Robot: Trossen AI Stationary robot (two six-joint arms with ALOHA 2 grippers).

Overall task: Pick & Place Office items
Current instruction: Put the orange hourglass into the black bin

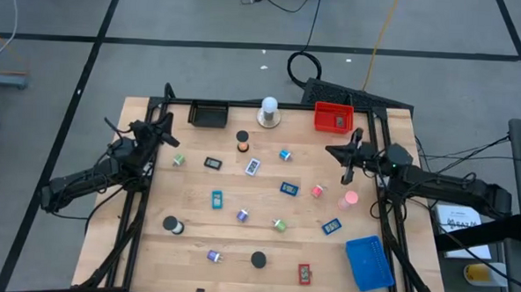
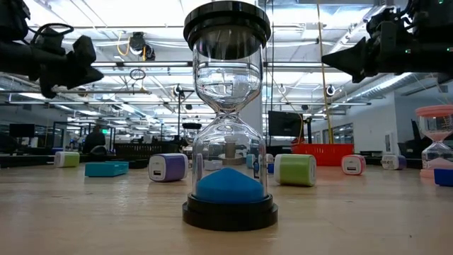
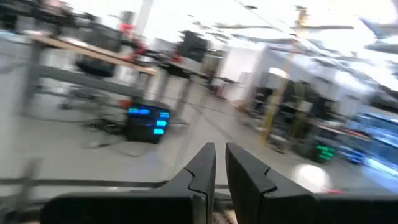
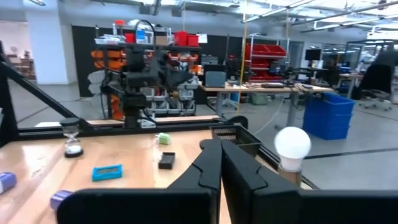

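Blurred streaks fill the left wrist view, so little beyond the left gripper (image 3: 221, 163), nearly closed and empty, reads clearly. Office items (image 1: 251, 166) lie scattered across the wooden table (image 1: 194, 249) in a bright workshop. At the far edge, the red tray (image 1: 333, 117) holds one small piece; the black tray (image 1: 209, 116) looks dark inside. The right gripper (image 1: 348, 176) hovers, pinched shut, empty.
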